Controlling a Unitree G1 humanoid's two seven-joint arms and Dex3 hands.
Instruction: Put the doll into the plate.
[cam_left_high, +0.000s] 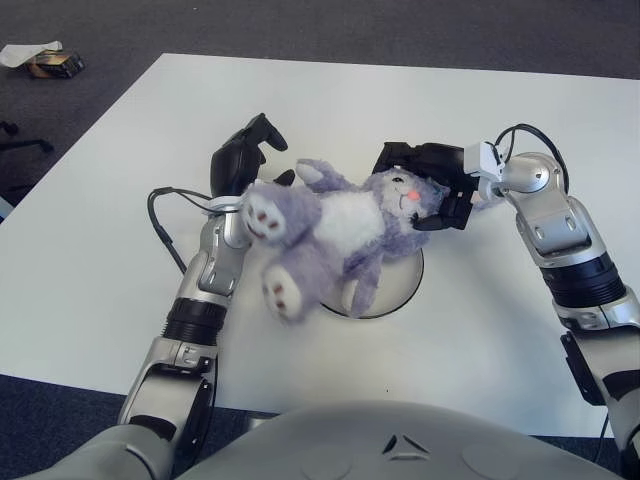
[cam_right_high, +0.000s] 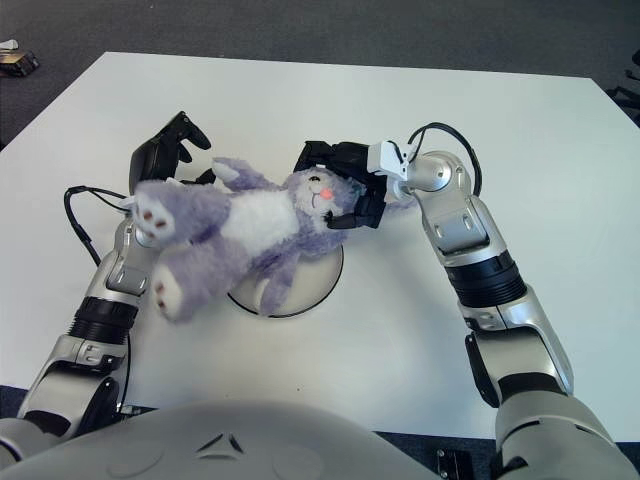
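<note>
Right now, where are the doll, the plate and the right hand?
doll (cam_left_high: 345, 220): left eye view, on its white belly.
plate (cam_left_high: 400, 295): left eye view, on its bare right rim.
right hand (cam_left_high: 425, 180): left eye view, at the doll's head.

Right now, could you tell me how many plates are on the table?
1. The white plate lies at the table's centre, mostly covered by the purple plush doll, which the right hand grips by the head; the left hand is beside its feet.

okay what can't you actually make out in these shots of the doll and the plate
- Plate: mostly covered by the doll in both eye views; contact between them is unclear.
- Right hand: fingers behind the doll's head, so the grip is uncertain.
- Left hand: lower part hidden by the doll's foot.
- Small item on the floor, top left: too small to identify.
</note>
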